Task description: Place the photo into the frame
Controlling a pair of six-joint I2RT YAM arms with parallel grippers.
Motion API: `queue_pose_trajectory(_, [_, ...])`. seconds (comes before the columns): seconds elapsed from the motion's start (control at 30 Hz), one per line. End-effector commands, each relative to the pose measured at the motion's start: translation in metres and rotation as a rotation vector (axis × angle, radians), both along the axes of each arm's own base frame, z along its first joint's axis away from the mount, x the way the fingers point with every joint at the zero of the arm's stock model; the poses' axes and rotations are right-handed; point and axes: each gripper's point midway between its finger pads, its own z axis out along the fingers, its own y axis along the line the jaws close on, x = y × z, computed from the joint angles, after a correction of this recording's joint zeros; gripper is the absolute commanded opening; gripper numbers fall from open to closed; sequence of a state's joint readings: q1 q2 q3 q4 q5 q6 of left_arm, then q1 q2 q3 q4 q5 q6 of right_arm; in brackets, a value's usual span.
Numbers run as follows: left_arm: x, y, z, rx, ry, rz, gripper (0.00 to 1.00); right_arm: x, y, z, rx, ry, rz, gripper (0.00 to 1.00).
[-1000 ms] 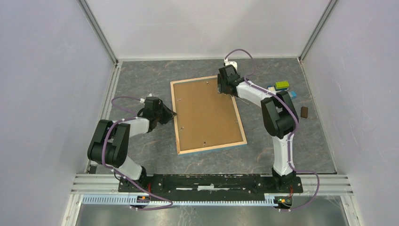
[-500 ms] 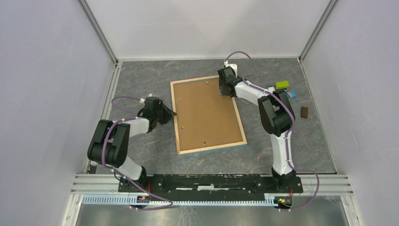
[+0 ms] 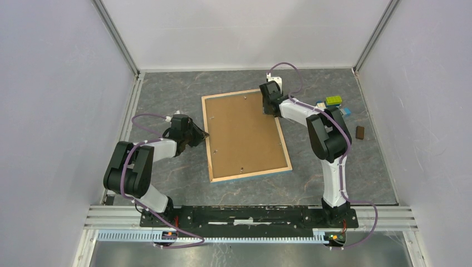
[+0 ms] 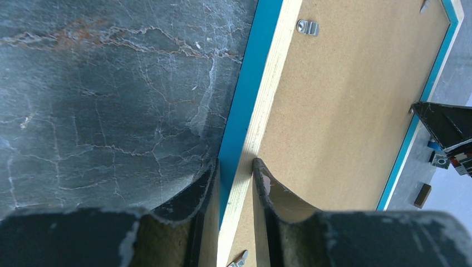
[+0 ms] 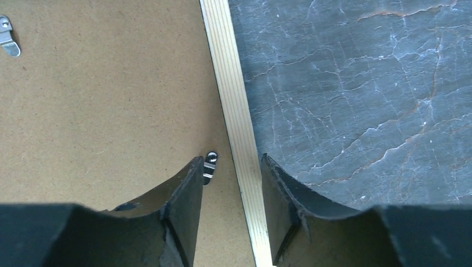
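Note:
The frame [image 3: 250, 174] lies face down on the table, light wood rim up, with the brown hardboard backing sheet [image 3: 245, 133] inside it. My left gripper [image 3: 205, 134] is shut on the frame's left rim; in the left wrist view [image 4: 235, 164] the blue edge [image 4: 245, 94] and wood rim sit between the fingers. My right gripper [image 3: 270, 107] is open and straddles the right rim [image 5: 234, 100] near the far right corner, one finger [image 5: 189, 178] over the backing, the other over the table. The photo is not in view.
Metal turn clips [image 5: 209, 166] sit on the backing near the rim. A green block [image 3: 334, 100], a blue piece [image 3: 345, 111] and a small brown block [image 3: 360, 132] lie at the right. Enclosure walls stand at the left, back and right.
My right gripper has barely moved at the frame's right rim. The left gripper and the frame have not moved.

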State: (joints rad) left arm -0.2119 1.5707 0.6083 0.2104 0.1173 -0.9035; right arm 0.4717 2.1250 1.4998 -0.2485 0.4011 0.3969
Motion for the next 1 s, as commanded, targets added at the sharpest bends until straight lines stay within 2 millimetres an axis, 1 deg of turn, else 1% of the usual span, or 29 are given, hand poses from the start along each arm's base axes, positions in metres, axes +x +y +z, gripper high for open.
queue_pose_trajectory(0.0, [-0.019, -0.001, -0.015, 0.021, 0.074, -0.017, 0.12, -0.020, 0.002, -0.010, 0.000, 0.068, 0.045, 0.45])
queue_pose_trajectory(0.17, [-0.018, -0.002, -0.015, 0.021, 0.073, -0.019, 0.12, -0.021, 0.002, -0.010, -0.003, 0.068, 0.061, 0.36])
queue_pose_trajectory(0.37, [-0.019, -0.001, -0.015, 0.022, 0.075, -0.018, 0.12, -0.020, -0.001, -0.012, -0.009, 0.070, 0.094, 0.32])
queue_pose_trajectory(0.43, [-0.019, -0.001, -0.015, 0.022, 0.075, -0.018, 0.12, -0.017, -0.004, -0.013, -0.006, 0.068, 0.110, 0.29])
queue_pose_trajectory(0.6, [-0.018, -0.002, -0.015, 0.020, 0.076, -0.020, 0.12, -0.012, -0.006, -0.014, 0.009, 0.051, 0.150, 0.17])
queue_pose_trajectory(0.67, [-0.018, -0.002, -0.015, 0.021, 0.079, -0.022, 0.12, -0.011, -0.003, -0.014, 0.023, 0.049, 0.165, 0.16])
queue_pose_trajectory(0.73, [-0.018, -0.002, -0.016, 0.021, 0.082, -0.023, 0.12, -0.012, 0.002, -0.013, 0.043, 0.051, 0.184, 0.19])
queue_pose_trajectory(0.77, [-0.018, -0.002, -0.017, 0.022, 0.086, -0.023, 0.12, -0.013, 0.004, -0.013, 0.052, 0.050, 0.192, 0.22])
queue_pose_trajectory(0.87, [-0.017, -0.003, -0.017, 0.024, 0.090, -0.024, 0.12, -0.012, 0.002, -0.001, 0.049, 0.021, 0.191, 0.32])
queue_pose_trajectory(0.9, [-0.017, -0.003, -0.017, 0.025, 0.092, -0.025, 0.12, -0.010, 0.000, 0.005, 0.039, 0.008, 0.190, 0.39])
queue_pose_trajectory(0.93, [-0.017, -0.003, -0.017, 0.025, 0.091, -0.027, 0.14, -0.007, -0.001, 0.011, 0.026, -0.006, 0.193, 0.45])
queue_pose_trajectory(0.97, [-0.015, -0.004, -0.015, 0.027, 0.084, -0.033, 0.21, -0.006, -0.003, 0.016, 0.015, -0.019, 0.194, 0.50])
